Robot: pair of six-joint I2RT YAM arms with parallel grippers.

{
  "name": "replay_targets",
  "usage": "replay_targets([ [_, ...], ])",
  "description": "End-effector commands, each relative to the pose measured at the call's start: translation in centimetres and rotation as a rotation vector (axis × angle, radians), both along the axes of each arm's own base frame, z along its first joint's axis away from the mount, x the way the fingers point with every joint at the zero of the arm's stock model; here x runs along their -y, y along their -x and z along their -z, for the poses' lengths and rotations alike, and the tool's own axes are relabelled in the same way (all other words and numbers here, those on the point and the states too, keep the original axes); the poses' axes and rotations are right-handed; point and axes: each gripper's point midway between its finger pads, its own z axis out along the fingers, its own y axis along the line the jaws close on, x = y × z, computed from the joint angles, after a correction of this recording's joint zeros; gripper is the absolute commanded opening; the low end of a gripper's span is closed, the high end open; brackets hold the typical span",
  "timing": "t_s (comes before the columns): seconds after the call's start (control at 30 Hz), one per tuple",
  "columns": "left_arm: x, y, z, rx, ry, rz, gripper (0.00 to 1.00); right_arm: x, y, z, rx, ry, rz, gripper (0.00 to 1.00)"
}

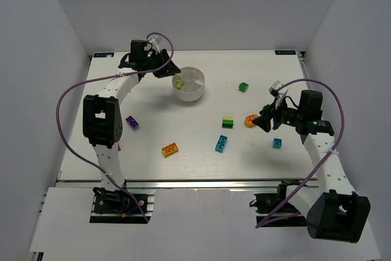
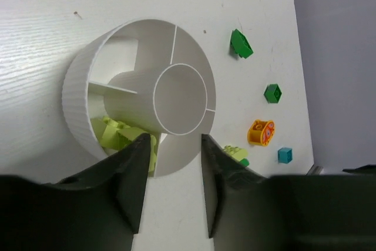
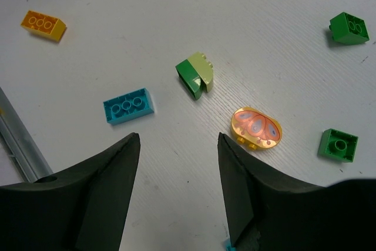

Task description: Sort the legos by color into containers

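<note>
The white divided bowl (image 1: 197,95) stands at the table's back centre, with lime bricks (image 1: 179,82) in one wedge; in the left wrist view they (image 2: 114,133) lie in the bowl (image 2: 76,86). My left gripper (image 1: 165,69) (image 2: 174,145) is open and empty at the bowl's rim. My right gripper (image 1: 264,121) (image 3: 178,145) is open and empty above the table, next to the round orange-red piece (image 1: 250,120) (image 3: 257,128). A lime-green brick (image 1: 228,121) (image 3: 195,73) and a cyan brick (image 1: 221,143) (image 3: 128,105) lie ahead of it.
Loose on the table are an orange brick (image 1: 170,149) (image 3: 43,24), a purple brick (image 1: 131,123), a small cyan brick (image 1: 277,143) and green bricks (image 1: 244,87) (image 3: 348,27) (image 3: 338,144). The table's near edge is a metal rail (image 1: 183,183).
</note>
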Motion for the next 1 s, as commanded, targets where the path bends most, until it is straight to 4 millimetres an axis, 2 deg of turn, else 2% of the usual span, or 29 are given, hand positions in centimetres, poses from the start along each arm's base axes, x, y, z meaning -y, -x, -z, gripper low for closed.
replay_targets([
  [0.0,-2.1,-0.2,-5.7,0.137,-0.059,-0.047,0.47,-0.5,0.0,-0.5,0.025,-0.01,-0.037,0.61],
  [0.03,-2.8,0.0,-5.7,0.142,-0.093,-0.075,0.33,-0.5,0.1,-0.4,0.032,-0.007,-0.051,0.61],
  [0.07,-3.3,0.5,-5.9,0.155,-0.123,-0.081,0.08,-0.7,0.2,-0.3,0.036,-0.011,-0.067,0.61],
  [0.1,-3.7,1.8,-7.6,0.187,-0.127,-0.087,0.0,-1.5,1.0,-0.1,0.037,-0.033,-0.122,0.62],
  [0.13,-4.1,3.5,-5.2,0.138,-0.148,-0.087,0.0,-1.9,1.4,0.2,0.068,-0.017,-0.176,0.62],
  [0.17,-4.3,4.7,-4.7,0.133,-0.153,-0.084,0.0,-2.3,1.9,0.2,0.085,-0.015,-0.223,0.62],
  [0.2,-4.6,6.3,-6.5,0.191,-0.143,-0.086,0.03,-3.2,2.6,-0.1,0.115,-0.035,-0.295,0.63],
  [0.23,-4.8,7.8,-5.8,0.183,-0.145,-0.082,0.14,-4.3,3.2,-0.3,0.147,-0.034,-0.363,0.68],
  [0.27,-5.2,10.0,-2.5,0.129,-0.166,-0.073,0.46,-4.6,3.2,-0.3,0.227,-0.006,-0.421,0.72],
  [0.3,-5.5,11.4,-3.8,0.181,-0.164,-0.076,0.59,-5.2,3.2,-0.1,0.269,0.018,-0.46,0.78],
  [0.33,-5.8,12.3,-3.5,0.189,-0.174,-0.082,0.67,-5.7,2.9,0.5,0.294,0.051,-0.493,0.8],
  [0.37,-6.4,13.6,-1.7,0.165,-0.198,-0.09,0.73,-5.7,1.7,1.1,0.355,0.13,-0.509,0.81],
  [0.4,-6.2,14.3,-1.9,0.186,-0.2,-0.082,0.78,-5.8,0.9,1.6,0.361,0.168,-0.512,0.82],
  [0.43,-6.4,15.1,-3.1,0.23,-0.196,-0.084,0.79,-6.6,-0.3,2.1,0.352,0.196,-0.538,0.82],
  [0.5,-6.7,16.1,-2.6,0.247,-0.222,-0.087,0.8,-6.4,-2.6,4.2,0.28,0.264,-0.51,0.89],
  [0.57,-7.4,16.6,-3.1,0.285,-0.248,-0.106,0.81,-6.9,-4.7,4.2,0.289,0.314,-0.489,0.89],
  [0.6,-7.5,16.7,-3.2,0.29,-0.251,-0.115,0.81,-7.0,-5.3,5.3,0.264,0.328,-0.482,0.89],
  [0.67,-7.9,16.8,-3.7,0.306,-0.262,-0.138,0.82,-7.6,-6.7,5.4,0.295,0.373,-0.472,0.89],
  [0.8,-7.8,16.9,-4.1,0.31,-0.255,-0.135,0.82,-8.5,-8.0,7.5,0.239,0.425,-0.51,0.89],
  [0.97,-7.8,17.0,-4.8,0.326,-0.246,-0.135,0.82,-9.3,-8.0,9.1,0.21,0.446,-0.561,0.89],
])
